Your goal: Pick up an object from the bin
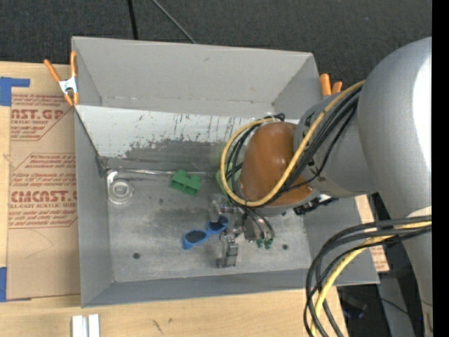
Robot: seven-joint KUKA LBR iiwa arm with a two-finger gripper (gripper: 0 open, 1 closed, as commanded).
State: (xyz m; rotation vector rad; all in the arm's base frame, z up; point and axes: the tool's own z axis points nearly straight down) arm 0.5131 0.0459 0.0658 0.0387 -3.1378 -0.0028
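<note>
My gripper (245, 246) hangs low over the front middle of the bin, below the orange wrist cover. It is open, and something blue shows between its fingers. A blue plastic thing (200, 236) with two wide, dark-centred ends joined by a narrow middle, like sunglasses, lies on the floor just to the left, its right end reaching in between the fingers. Farther back and to the left rests a small green block (185, 182).
A clear round cup or ring (119, 190) sits by the bin's left wall, with a thin metal rod (151, 173) running from it toward the green block. The arm and its yellow and black cables cover the bin's right side.
</note>
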